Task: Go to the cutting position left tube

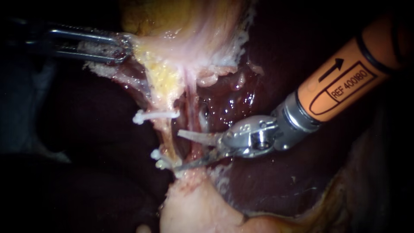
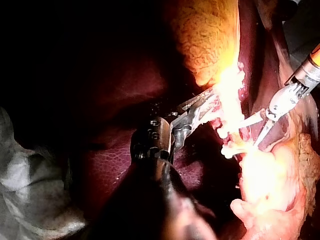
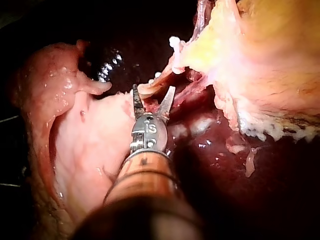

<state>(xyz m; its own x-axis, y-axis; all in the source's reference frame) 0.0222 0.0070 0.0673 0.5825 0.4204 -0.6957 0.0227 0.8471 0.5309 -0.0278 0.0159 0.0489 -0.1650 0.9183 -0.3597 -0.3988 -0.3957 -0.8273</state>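
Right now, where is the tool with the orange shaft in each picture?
Endoscope view: the right instrument comes in from the upper right, blades open just short of the clipped tube near the middle.
Left wrist view: it is the second instrument, beyond the left instrument's tip, beside bright tissue.
Right wrist view: it is that view's own instrument, blades open just short of the tube.
Shared landmark: the white clips on the tube.

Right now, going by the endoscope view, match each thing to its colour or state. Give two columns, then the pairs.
Things:
1. left instrument
2. right instrument
3. upper clip
4. liver

Colour or state:
A. white, clamped across a tube
B. dark red
C. orange shaft
D. gripping the gallbladder

Pairs: 1-D, 2-C, 3-A, 4-B
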